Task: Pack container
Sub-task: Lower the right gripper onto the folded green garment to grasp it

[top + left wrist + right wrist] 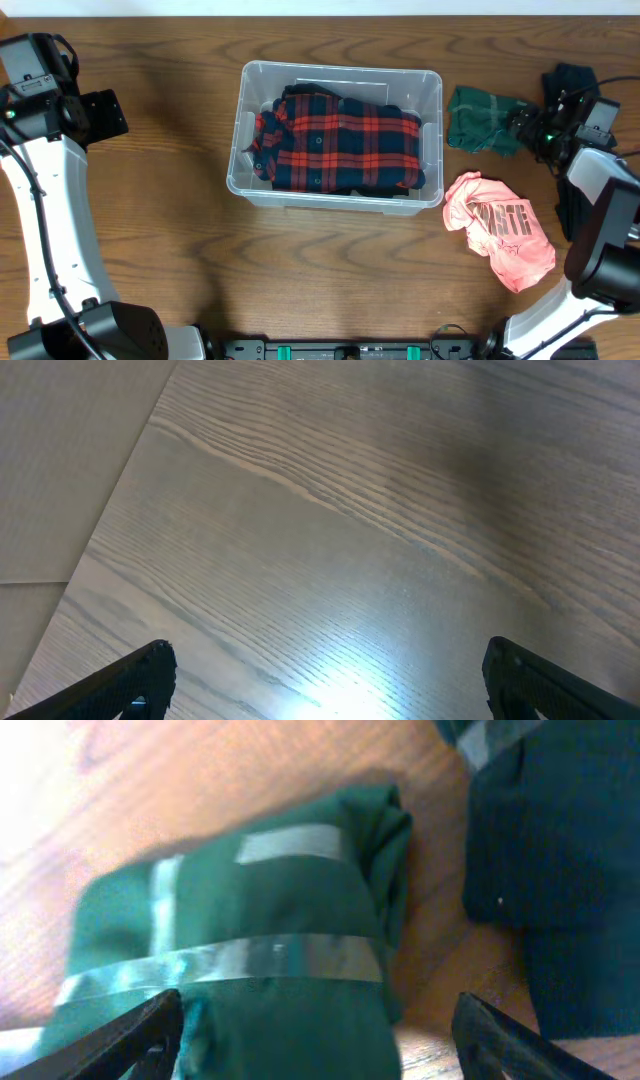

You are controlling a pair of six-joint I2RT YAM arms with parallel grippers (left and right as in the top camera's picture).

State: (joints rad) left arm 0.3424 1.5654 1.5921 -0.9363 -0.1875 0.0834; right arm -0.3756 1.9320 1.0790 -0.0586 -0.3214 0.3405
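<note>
The clear plastic container [434, 90] stands mid-table with a red and navy plaid shirt [345, 140] folded inside. A green garment with grey stripes [482, 118] lies to its right; in the right wrist view [250, 940] it fills the space below my open right gripper [320, 1040], whose fingers straddle it. In the overhead view my right gripper [528, 125] sits at the green garment's right edge. A pink shirt [500, 228] lies in front of it. My left gripper [325, 680] is open and empty over bare table at the far left.
A dark navy garment [572, 80] lies at the far right, also in the right wrist view [560, 870]. The left arm [50, 110] stands at the table's left edge. The table edge shows in the left wrist view [110, 500].
</note>
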